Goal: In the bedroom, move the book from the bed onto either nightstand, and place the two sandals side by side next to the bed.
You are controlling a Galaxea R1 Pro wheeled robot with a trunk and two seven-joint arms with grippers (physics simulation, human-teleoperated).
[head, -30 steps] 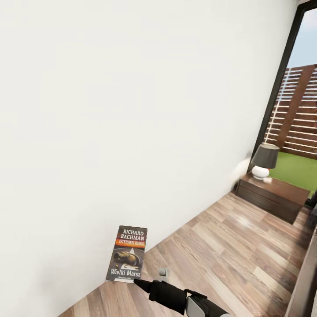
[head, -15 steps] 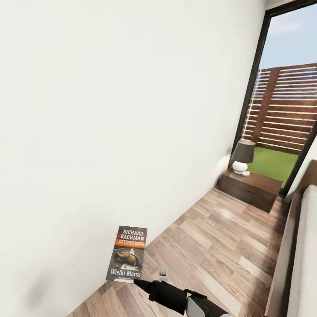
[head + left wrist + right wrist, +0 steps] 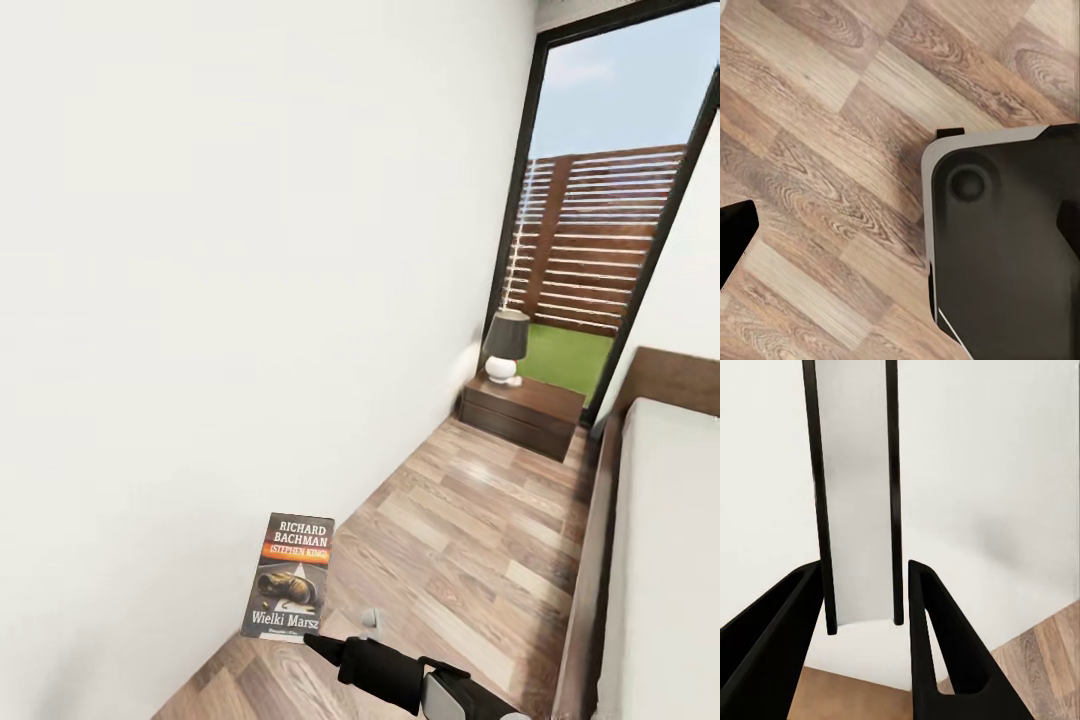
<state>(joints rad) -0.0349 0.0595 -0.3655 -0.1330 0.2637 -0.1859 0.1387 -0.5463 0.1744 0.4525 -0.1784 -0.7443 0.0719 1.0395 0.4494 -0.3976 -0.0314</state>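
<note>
1. Nearest, right tool (image 3: 305, 637) low in the head view, black fingers (image 3: 934, 645) pinching the book (image 3: 290, 578) by its lower edge; seen edge-on between the two fingers in the right wrist view (image 3: 859, 495)
2. Held upright in the air, cover facing the head camera: greyish top with white lettering, orange band, dark picture below; off the bed and above the wood-plank floor (image 3: 470, 540), in front of the white wall (image 3: 220, 280)
3. Left tool: two black fingertips (image 3: 731, 229) at the left and right edges of the left wrist view, over floor planks beside a dark rounded part of the robot's body (image 3: 1009, 240); spread wide
4. Along the right side, bed (image 3: 665, 560) with dark-brown frame and plain light-grey mattress
5. Farther back, nightstand (image 3: 522, 412) against the wall, in the corner by the window, well apart from the book
6. Standing on its top, lamp (image 3: 505, 345) with dark shade and white base
7. Beyond, tall black-framed window (image 3: 600, 200) showing a slatted brown fence and grass
</note>
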